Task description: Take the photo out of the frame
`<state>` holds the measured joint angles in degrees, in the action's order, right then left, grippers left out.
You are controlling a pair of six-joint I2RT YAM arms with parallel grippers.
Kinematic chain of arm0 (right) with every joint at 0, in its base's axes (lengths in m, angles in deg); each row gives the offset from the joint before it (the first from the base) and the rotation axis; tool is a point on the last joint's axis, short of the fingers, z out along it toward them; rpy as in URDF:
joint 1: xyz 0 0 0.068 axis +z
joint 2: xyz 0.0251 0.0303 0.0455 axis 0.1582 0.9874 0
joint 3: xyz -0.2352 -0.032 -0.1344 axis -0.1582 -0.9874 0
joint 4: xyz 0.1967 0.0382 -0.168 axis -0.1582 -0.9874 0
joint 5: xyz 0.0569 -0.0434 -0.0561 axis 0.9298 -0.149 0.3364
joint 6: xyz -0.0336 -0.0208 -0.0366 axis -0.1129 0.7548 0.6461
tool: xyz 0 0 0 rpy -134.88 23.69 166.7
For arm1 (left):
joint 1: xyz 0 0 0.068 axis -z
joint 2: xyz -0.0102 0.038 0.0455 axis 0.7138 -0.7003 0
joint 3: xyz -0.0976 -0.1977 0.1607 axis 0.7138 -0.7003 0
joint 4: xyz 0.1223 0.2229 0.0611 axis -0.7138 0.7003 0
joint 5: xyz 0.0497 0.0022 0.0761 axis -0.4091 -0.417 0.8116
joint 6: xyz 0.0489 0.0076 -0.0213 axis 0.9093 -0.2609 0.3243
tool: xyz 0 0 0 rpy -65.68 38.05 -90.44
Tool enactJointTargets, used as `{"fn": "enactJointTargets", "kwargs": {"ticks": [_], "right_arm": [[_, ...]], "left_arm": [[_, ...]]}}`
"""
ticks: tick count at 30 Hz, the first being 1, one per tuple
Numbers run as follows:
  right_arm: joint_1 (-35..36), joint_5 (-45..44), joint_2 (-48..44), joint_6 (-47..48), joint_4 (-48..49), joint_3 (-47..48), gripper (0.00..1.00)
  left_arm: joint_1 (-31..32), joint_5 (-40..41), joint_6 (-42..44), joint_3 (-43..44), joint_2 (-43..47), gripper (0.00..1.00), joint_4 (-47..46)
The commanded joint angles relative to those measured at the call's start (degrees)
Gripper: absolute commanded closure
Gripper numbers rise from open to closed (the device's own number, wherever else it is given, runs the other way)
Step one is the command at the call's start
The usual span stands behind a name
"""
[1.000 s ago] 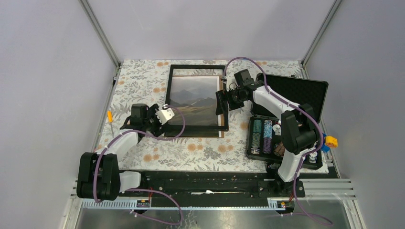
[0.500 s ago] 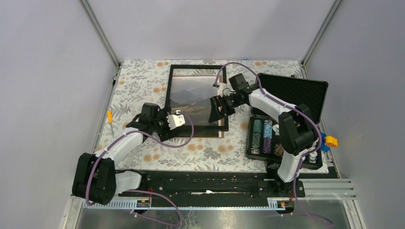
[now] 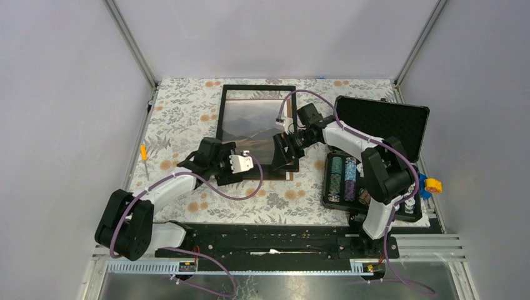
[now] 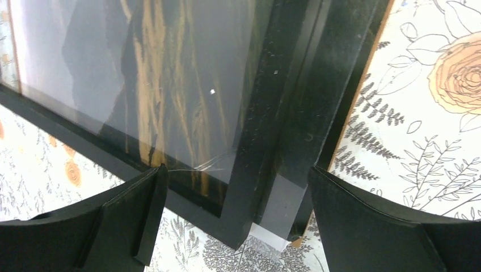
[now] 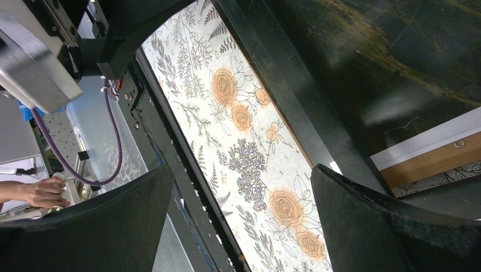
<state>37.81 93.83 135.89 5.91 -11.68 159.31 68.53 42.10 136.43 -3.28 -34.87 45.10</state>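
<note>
The black frame [image 3: 257,172] lies flat on the floral cloth with the mountain photo [image 3: 247,125] under its glass. My left gripper [image 3: 245,164] is open at the frame's front edge. In the left wrist view its fingers [image 4: 113,221] stand either side of a frame corner [image 4: 249,209], and a white photo edge [image 4: 272,235] and the brown backing edge [image 4: 363,96] stick out beside it. My right gripper [image 3: 283,152] is open and empty over the frame's front right part. In the right wrist view the frame's bar [image 5: 283,96] runs past its fingers [image 5: 397,221].
An open black case of poker chips [image 3: 350,178] stands to the right, its lid [image 3: 384,122] raised behind. An orange screwdriver [image 3: 144,156] lies at the left edge. A yellow and blue object [image 3: 430,185] sits at the far right. A person's hand [image 5: 34,192] shows beyond the rail.
My left gripper has moved right along the frame's front edge. My right gripper has moved forward and left from the frame's right side to its front right part.
</note>
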Motion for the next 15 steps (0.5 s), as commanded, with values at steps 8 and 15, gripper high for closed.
{"fn": "enactJointTargets", "kwargs": {"ticks": [8, 15], "right_arm": [[-0.1, 0.3, -2.8, 0.0, 0.8, 0.2, 0.02], [-0.1, 0.0, -2.8, 0.0, 0.9, 0.0, 0.02]], "left_arm": [[2.3, -0.4, 1.3, -0.1, -3.1, 0.01, -1.8], [2.9, 2.1, 0.0, -0.1, -5.2, 0.01, -5.1]]}}
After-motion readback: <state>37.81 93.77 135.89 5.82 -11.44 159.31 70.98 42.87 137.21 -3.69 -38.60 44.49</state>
